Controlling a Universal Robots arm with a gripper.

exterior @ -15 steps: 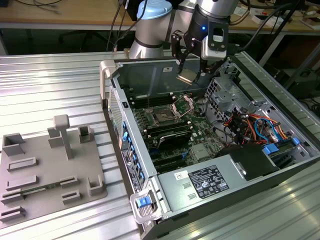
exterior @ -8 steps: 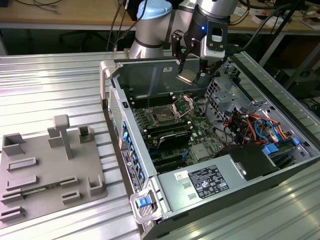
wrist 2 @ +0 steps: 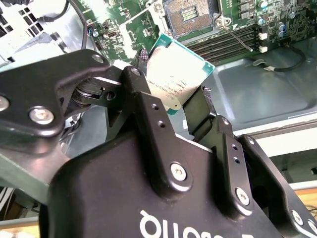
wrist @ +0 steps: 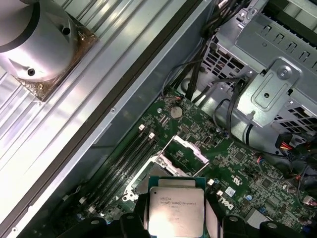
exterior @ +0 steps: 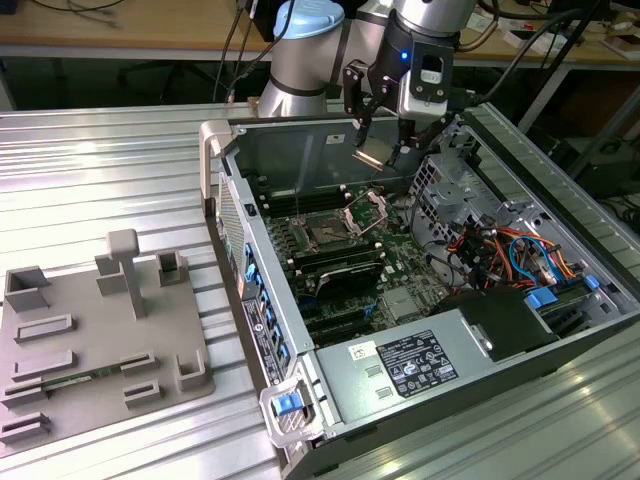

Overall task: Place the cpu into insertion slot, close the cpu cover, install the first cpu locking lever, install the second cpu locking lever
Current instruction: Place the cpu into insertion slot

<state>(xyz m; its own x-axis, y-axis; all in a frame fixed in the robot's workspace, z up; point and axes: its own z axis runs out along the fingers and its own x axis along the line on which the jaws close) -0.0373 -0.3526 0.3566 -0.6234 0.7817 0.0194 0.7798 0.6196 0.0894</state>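
Observation:
My gripper (exterior: pixel 378 150) hangs over the back of the open computer case, shut on the cpu (exterior: pixel 369 156), a thin square plate with a silvery-tan face. The cpu (wrist 2: pixel 174 77) sits between the two black fingers (wrist 2: pixel 143 101), and its printed metal face (wrist: pixel 176 210) also shows in the first wrist view. Below it on the green board lies the insertion slot (exterior: pixel 326 236), a dark square socket (wrist 2: pixel 190 15) with a metal rim. The cpu cover (exterior: pixel 366 210) stands tilted up and open at the slot's right side, seen as a silver frame (wrist: pixel 186 149). The cpu is well above the slot (wrist: pixel 166 173), not touching it.
Long black memory slots (exterior: pixel 335 262) run beside the socket. A metal drive cage (exterior: pixel 455 185) and coloured cables (exterior: pixel 510 250) fill the exterior view's right side of the case. A power supply (exterior: pixel 420 365) lies at the front. A grey fixture plate (exterior: pixel 100 340) rests on the table to the left.

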